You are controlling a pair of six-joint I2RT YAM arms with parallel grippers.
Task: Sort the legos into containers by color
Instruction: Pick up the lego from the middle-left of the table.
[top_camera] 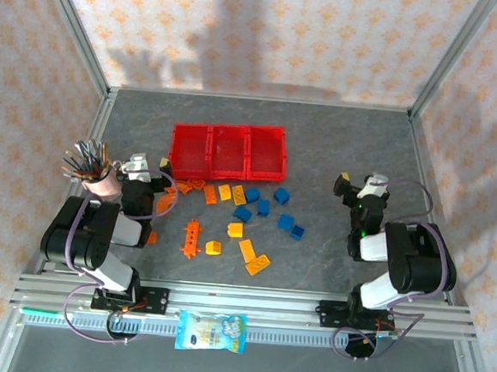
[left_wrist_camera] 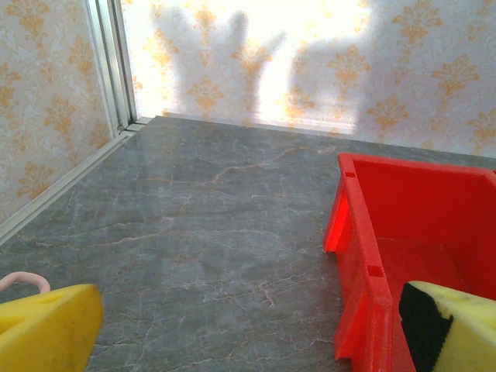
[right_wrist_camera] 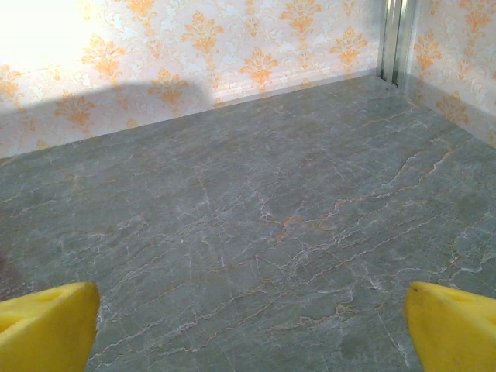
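Sorting seemed not yet begun: the three red containers [top_camera: 228, 150] looked empty, and I could see no brick inside them. All the legos [top_camera: 237, 215] lay loose on the tabletop [top_camera: 338, 141] between the two hands, to the right of the left hand [top_camera: 138, 164] and to the left of the right hand [top_camera: 359, 183]. The containers stood just beyond the bricks, ahead and to the right of the left hand; its wrist view showed one of them close on the right. Both hands had their fingers apart and held nothing. The bricks were small and shiny: the blue ones were grouped nearer the right hand, the yellow and orange ones nearer the left, with one long spiky orange piece [top_camera: 193, 238] among them. In my judgement, every brick was left to sort.
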